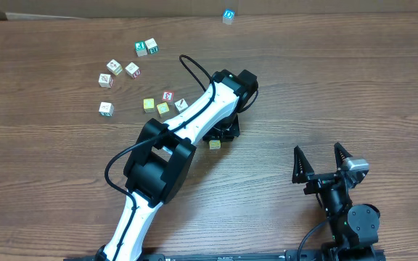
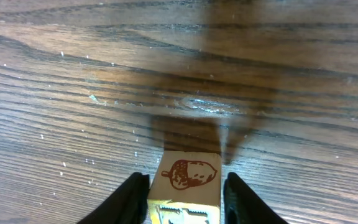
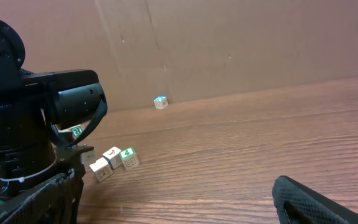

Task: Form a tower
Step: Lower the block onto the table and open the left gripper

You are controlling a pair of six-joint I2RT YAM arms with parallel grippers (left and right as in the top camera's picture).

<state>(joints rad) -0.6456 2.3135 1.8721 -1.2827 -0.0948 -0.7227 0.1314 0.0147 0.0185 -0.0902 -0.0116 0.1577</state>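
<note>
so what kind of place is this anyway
Probably a robot lab or test bench, though that is a guess: a wood-grain table backed by a cardboard wall, a white robot arm reaching over it, and small wooden picture cubes scattered about.

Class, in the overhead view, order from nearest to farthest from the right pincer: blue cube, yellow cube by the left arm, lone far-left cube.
From the right pincer:
1. yellow cube, mid-table.
2. blue cube, far edge.
3. lone far-left cube, left.
</note>
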